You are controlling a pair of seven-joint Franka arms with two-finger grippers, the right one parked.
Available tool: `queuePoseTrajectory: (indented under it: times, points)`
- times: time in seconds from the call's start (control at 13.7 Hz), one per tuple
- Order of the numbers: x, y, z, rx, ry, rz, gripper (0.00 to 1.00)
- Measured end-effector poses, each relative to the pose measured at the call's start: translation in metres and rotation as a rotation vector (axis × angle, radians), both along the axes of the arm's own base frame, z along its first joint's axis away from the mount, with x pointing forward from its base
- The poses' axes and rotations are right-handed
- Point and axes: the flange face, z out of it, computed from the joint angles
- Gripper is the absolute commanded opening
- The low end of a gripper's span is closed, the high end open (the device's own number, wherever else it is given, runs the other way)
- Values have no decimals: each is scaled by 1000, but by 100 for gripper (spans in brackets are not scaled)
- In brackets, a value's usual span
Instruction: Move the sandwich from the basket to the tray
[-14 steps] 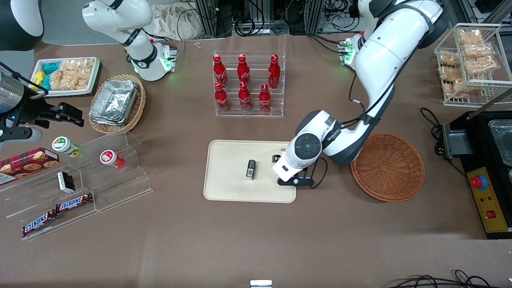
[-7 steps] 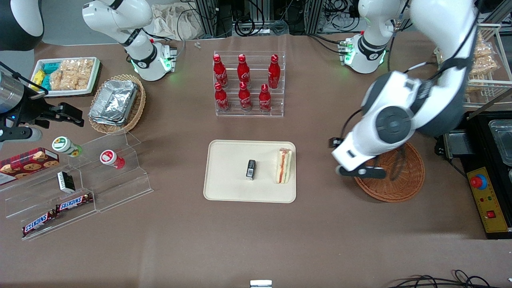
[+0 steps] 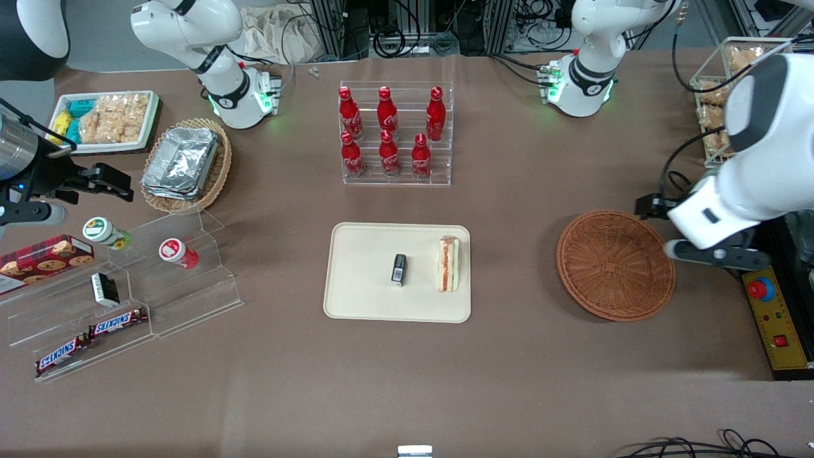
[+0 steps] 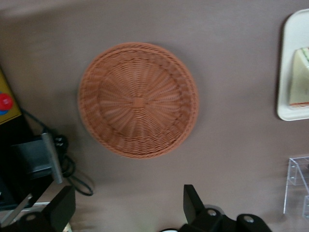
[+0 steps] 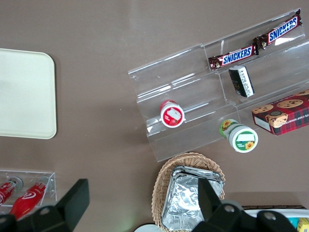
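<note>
The sandwich (image 3: 449, 263), a pale wedge with red and green filling, lies on the cream tray (image 3: 362, 299) near its edge toward the working arm's end. It also shows in the left wrist view (image 4: 300, 77) on the tray (image 4: 286, 58). The reddish-brown wicker basket (image 3: 615, 264) is empty and also shows in the left wrist view (image 4: 138, 100). My left gripper (image 3: 713, 253) hangs above the table beside the basket, toward the working arm's end. In the left wrist view the gripper (image 4: 128, 212) is open and empty.
A small black object (image 3: 399, 269) lies in the middle of the tray. An acrylic rack of red bottles (image 3: 395, 133) stands farther from the camera than the tray. A control box with a red button (image 3: 761, 289) and cables (image 4: 72, 169) lie beside the basket.
The gripper released the sandwich on the tray, then swung away over the basket toward the working arm's end. The sandwich stays where it was set.
</note>
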Motion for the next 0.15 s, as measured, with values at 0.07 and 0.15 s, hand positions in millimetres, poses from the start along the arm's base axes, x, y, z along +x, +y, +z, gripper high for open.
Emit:
queuePoseTrajectory:
  times: [0.07,0.15]
  points:
    - [1,9,2,0,-3,14,100]
    - [1,14,2,1,-4,24,100]
